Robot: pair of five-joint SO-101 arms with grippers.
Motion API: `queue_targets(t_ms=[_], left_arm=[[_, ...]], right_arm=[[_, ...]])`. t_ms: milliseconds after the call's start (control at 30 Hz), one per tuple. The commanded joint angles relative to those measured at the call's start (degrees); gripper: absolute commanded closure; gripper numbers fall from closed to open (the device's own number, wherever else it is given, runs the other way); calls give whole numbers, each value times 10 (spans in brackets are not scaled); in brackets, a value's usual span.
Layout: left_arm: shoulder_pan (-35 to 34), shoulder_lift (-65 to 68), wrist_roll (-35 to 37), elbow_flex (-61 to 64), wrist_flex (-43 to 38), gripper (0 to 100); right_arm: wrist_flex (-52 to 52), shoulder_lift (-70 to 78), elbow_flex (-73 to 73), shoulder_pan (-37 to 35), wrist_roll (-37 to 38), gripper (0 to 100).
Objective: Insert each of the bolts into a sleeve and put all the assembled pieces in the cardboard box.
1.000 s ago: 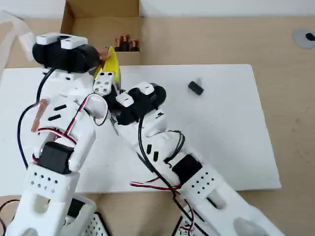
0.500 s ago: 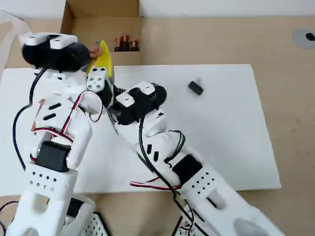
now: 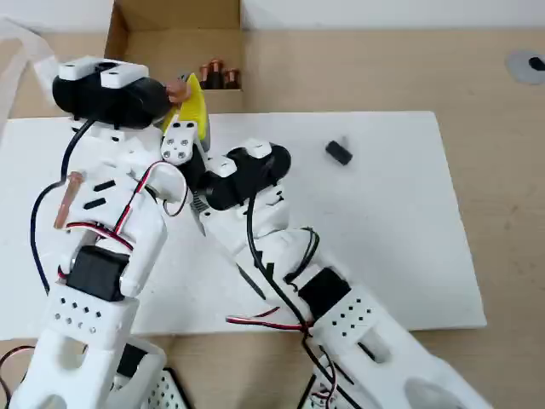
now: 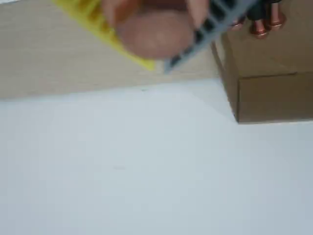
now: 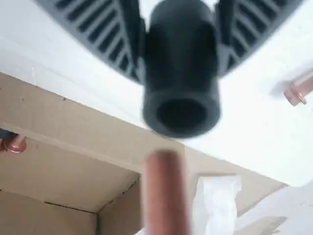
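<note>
Pinching a copper bolt [image 4: 149, 32] by its head in the left hand [image 4: 159, 61], just over the near rim of the cardboard box [image 3: 117, 34] at the far left. Clamping a black sleeve [image 5: 182, 98] in the right hand [image 5: 180, 58], open bore facing the bolt's shaft and close to it. Holding assembled pieces [image 3: 217, 74] inside the box, against its near wall. Carrying, on the white board [image 3: 400, 239] over the wooden bench [image 3: 494, 170], a loose sleeve [image 3: 338, 152] to the right and a loose bolt [image 3: 68, 198] at the left.
</note>
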Motion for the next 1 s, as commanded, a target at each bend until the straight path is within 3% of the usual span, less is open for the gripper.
queue_targets(t_ms=[0,533,667,833,967], left_arm=[[7,-13,0,-11,19,996],[-18,-19,-4,23,62,993],[-13,-19,4,26,69,900],[-17,-19,121,-11,87,816],[-17,-18,127,-73,125,813]], right_arm=[[1,-7,-15,-7,-6,989],[2,-7,-38,-7,-6,989],[2,-7,-38,-7,-6,989],[2,-7,-38,-7,-5,989],[2,-7,-38,-7,-5,989]])
